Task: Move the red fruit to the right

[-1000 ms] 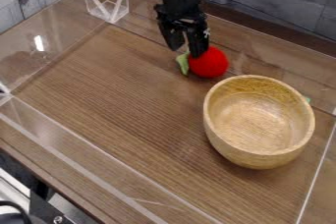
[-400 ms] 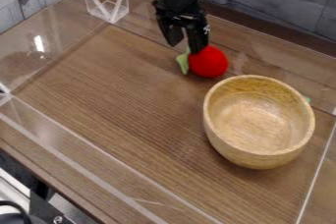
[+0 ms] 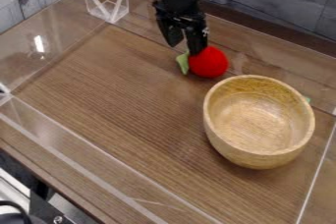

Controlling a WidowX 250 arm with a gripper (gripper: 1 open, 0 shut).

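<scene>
I see the gripper [image 3: 184, 39] in the upper middle of the frame, black, pointing steeply down at the table, its jaws spread wide and holding nothing. The two fingertips stand just above and to the upper left of the red fruit [image 3: 207, 63], very close to it; from this angle I cannot tell whether the nearer fingertip touches the fruit's top or only overlaps it in the view. The fruit rests on the wooden table [image 3: 105, 100], a little right of centre in the upper half of the frame. It is nearly round, so I can make out no clear long axis, but its green leafy bit [image 3: 183, 64] sticks out on the left side, so the fruit points toward the left of the frame, the leaf lying low against the table. Just below and to the right of the fruit sits the wooden bowl [image 3: 258, 120], upright, near the fruit but apart from it. Clear plastic walls [image 3: 39, 43] edge the table, and a small clear stand [image 3: 105, 4] sits in the upper left corner.
</scene>
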